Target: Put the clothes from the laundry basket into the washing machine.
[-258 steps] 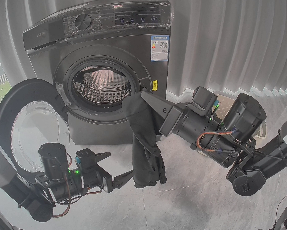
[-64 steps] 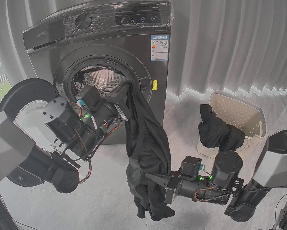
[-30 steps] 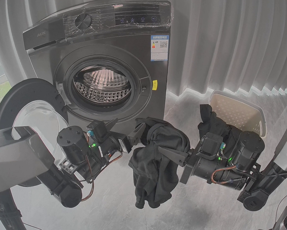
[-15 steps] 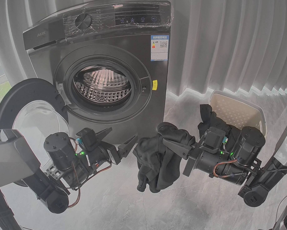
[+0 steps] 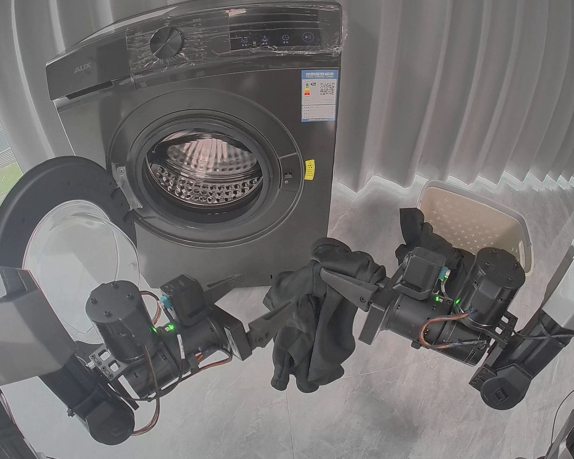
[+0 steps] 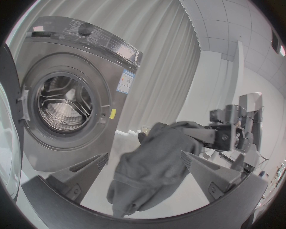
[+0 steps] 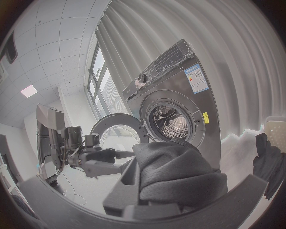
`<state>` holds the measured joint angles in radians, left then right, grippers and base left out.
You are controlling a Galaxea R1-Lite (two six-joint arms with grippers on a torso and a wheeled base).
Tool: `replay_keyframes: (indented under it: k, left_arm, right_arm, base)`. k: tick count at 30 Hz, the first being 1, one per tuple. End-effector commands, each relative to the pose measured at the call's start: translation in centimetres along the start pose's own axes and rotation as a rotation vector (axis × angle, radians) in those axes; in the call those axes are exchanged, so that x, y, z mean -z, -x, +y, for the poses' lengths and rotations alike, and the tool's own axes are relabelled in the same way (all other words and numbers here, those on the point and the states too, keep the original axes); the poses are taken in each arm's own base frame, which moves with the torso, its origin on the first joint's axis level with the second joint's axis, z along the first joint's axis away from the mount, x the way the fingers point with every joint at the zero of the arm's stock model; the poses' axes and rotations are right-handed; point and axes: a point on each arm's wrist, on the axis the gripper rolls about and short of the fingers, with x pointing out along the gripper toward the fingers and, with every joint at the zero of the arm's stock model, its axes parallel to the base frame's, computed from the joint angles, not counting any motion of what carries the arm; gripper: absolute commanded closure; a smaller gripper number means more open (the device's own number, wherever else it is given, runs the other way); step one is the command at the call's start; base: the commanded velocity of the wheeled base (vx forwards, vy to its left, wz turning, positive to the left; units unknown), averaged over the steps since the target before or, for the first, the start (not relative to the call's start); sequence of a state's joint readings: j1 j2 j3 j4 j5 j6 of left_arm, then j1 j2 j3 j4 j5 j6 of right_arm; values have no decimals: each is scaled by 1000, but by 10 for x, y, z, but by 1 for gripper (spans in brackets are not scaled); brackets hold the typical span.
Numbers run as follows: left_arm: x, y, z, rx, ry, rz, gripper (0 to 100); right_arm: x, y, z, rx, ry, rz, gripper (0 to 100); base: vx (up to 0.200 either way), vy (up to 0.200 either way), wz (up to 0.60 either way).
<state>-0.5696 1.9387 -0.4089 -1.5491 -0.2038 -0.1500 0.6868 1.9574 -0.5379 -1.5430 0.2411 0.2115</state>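
The garment (image 5: 315, 320) hangs bunched from my right tool (image 5: 329, 280), which is clamped on its upper fold. It sits low in front of the washer (image 5: 194, 86), well short of the drum (image 5: 204, 170), and its tail dangles just above the floor (image 5: 381, 411). My left tool (image 5: 265, 294) has its fingers apart with the cloth's near edge between them, not gripped.

The risks as I judge them:
- If I close the left on only a thin fold, the cloth may slip out during the lift.
- The loose tail could snag on the drum's rim or drape outside it.
- The two arms are close together and could collide.

More clothes (image 5: 428, 250) wait in the basket (image 5: 486, 214).
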Motion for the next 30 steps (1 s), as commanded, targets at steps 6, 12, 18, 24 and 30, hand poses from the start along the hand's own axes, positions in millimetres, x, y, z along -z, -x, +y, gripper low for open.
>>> replay_keyframes:
  k: [6, 12, 18, 24, 30]
  left_arm:
    - [10, 4, -20, 79, -55, 47, 0]
    - [23, -9, -27, 112, -75, 73, 0]
    - [30, -26, -23, 98, -88, 70, 0]
    - [40, -39, -17, 86, -92, 79, 0]
    - [44, -52, -6, 59, -98, 61, 0]
  right_arm:
    - [0, -14, 3, -13, 1, -22, 100]
    - [2, -20, 9, -27, -7, -24, 100]
    - [3, -22, 14, -29, -19, -25, 100]
    - [4, -22, 16, -26, -21, -26, 100]
    - [2, -21, 17, -28, -20, -30, 100]
  base:
    - [0, 0, 0]
    - [0, 0, 0]
    - [0, 0, 0]
    - [0, 0, 0]
    - [0, 0, 0]
